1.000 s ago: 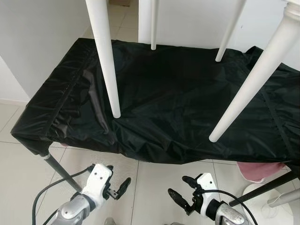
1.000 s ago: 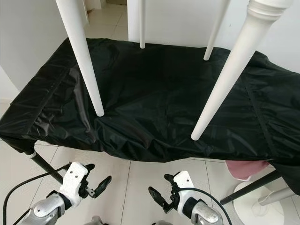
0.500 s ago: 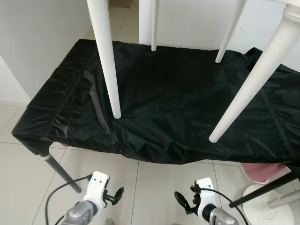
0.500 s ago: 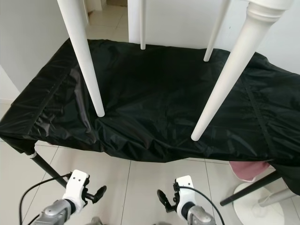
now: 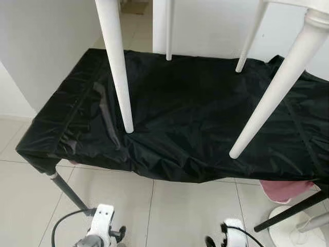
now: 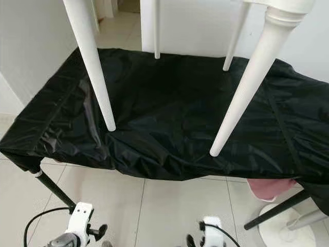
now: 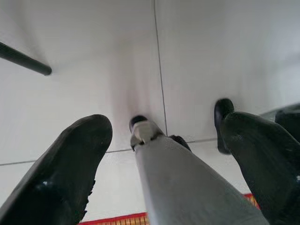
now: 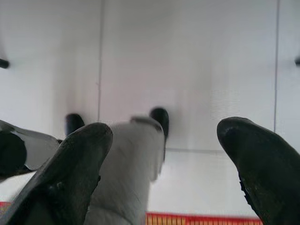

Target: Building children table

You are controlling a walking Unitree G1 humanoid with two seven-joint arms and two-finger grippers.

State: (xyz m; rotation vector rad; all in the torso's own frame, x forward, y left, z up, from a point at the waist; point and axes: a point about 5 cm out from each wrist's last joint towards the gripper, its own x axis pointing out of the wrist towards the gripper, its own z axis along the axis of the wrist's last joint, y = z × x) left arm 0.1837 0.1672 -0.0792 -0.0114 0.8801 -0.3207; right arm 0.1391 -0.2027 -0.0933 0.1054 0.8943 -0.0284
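Our left claw (image 7: pixel 159 154) hangs low over the pale tiled floor (image 5: pixel 190 206), its two black fingers (image 7: pixel 70 164) spread wide with nothing between them; from the head we see its white wrist housing (image 5: pixel 102 226) at the lower edge. Above it stands the table (image 5: pixel 46 139), draped in a shiny black plastic cover. On that cover rests the white wooden children's table, its four round tapered legs (image 5: pixel 117 67) planted on the sheet, two near and two far. Our right claw (image 8: pixel 164 154) likewise hangs over the tiles, fingers (image 8: pixel 262 159) parted and empty. A pink object (image 5: pixel 288 189) shows under the table's right edge.
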